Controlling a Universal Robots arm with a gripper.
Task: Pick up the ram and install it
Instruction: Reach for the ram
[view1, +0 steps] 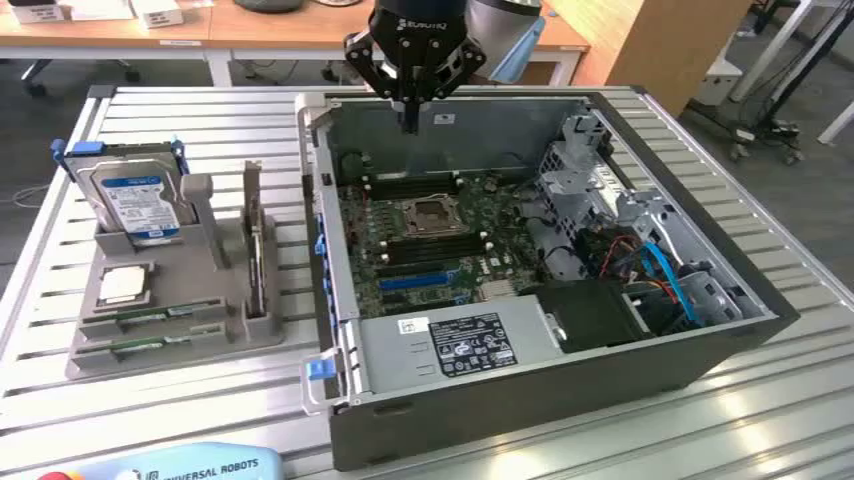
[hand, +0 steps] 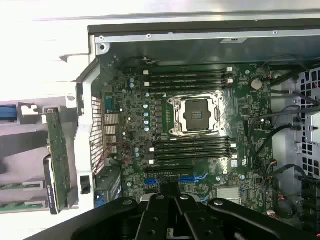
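Observation:
Two ram sticks, thin and green, lie in the front slots of a grey holder (view1: 174, 335): one ram stick (view1: 150, 316) behind the other (view1: 140, 346); their ends show in the wrist view (hand: 15, 186). My gripper (view1: 410, 118) hangs shut and holds nothing, high over the motherboard in the open computer case (view1: 534, 400), well away from the holder. From the wrist, the gripper (hand: 170, 195) looks down on the motherboard (hand: 240, 115), with black memory slots (hand: 187, 77) on one side of the bare processor socket (hand: 194, 115) and more memory slots (hand: 192, 147) on the other.
On the holder also stand a blue-labelled hard drive (view1: 134, 205), a square silver processor chip (view1: 123, 285) and an upright card (view1: 251, 245). Inside the case are a power supply (view1: 454, 345), a drive cage (view1: 587, 170) and loose cables (view1: 654, 270). A teach pendant (view1: 174, 468) lies at the table's front.

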